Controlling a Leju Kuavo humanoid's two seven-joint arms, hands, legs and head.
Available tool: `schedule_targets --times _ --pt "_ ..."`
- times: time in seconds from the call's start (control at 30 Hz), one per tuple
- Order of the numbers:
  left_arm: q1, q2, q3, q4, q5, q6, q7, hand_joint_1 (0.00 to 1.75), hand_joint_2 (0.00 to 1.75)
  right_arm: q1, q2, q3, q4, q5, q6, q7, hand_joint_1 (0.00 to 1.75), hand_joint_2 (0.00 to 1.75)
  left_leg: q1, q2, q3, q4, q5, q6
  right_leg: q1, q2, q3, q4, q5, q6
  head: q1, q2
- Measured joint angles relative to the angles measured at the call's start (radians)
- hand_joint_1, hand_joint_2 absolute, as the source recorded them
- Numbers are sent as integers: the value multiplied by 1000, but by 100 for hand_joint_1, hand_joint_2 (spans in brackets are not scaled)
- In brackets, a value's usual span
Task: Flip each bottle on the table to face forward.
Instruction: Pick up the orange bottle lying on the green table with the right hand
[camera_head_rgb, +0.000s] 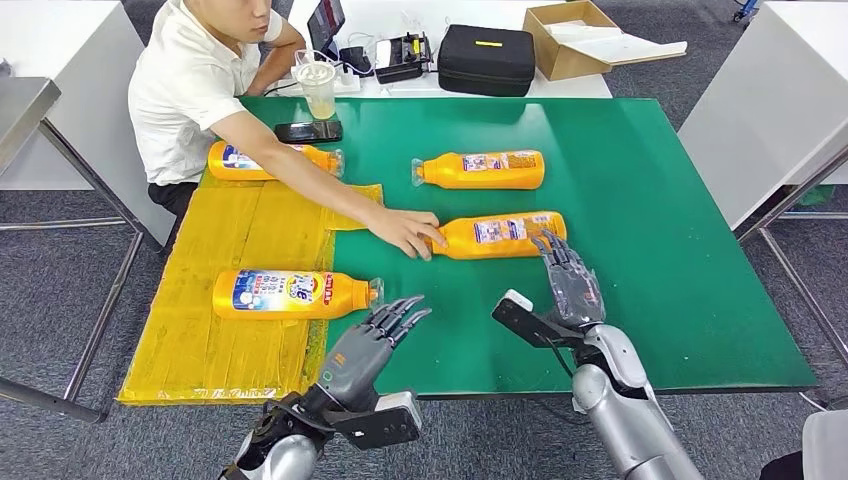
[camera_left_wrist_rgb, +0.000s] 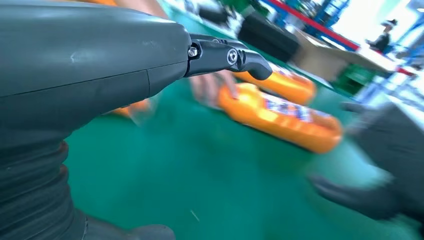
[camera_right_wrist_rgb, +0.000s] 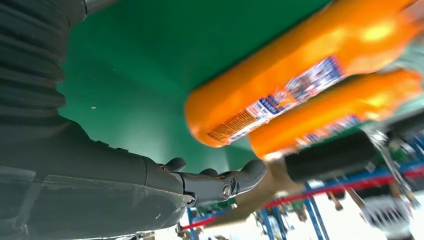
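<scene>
Four orange bottles lie on their sides on the green table (camera_head_rgb: 650, 200). The nearest bottle (camera_head_rgb: 500, 234) lies near the middle of the table, cap toward the left edge; a person's hand (camera_head_rgb: 405, 232) rests on its cap end. The far bottle (camera_head_rgb: 482, 169) lies just behind it, toward the back edge. Two more lie along the left edge: the front bottle (camera_head_rgb: 295, 294) on the yellow sheet, with a blue label, and the back bottle (camera_head_rgb: 270, 160) partly under the person's arm. The right hand (camera_head_rgb: 572, 285) hovers just beside the nearest bottle's base, fingers spread, holding nothing. The left hand (camera_head_rgb: 375, 340) is at the front edge beside the front bottle's cap, fingers apart and empty. A phone (camera_head_rgb: 308, 131) and a plastic cup (camera_head_rgb: 318, 88) stand near the back left corner.
</scene>
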Motion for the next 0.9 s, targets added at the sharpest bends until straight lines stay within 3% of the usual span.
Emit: schedule_targets --times 0.43,0.9 --pt "38 -12 -35 -48 154 -2 -22 0 175 -50 -58 20 95 1 47 37 0 175 0 0 0 0 0 0 0 0 0 0 0 0 0 0" --pt "3 -32 -42 -33 197 -2 -21 0 175 -231 -45 143 321 36 155 76 0 175 0 0 0 0 1 0 0 0 0 0 0 0 0 0"
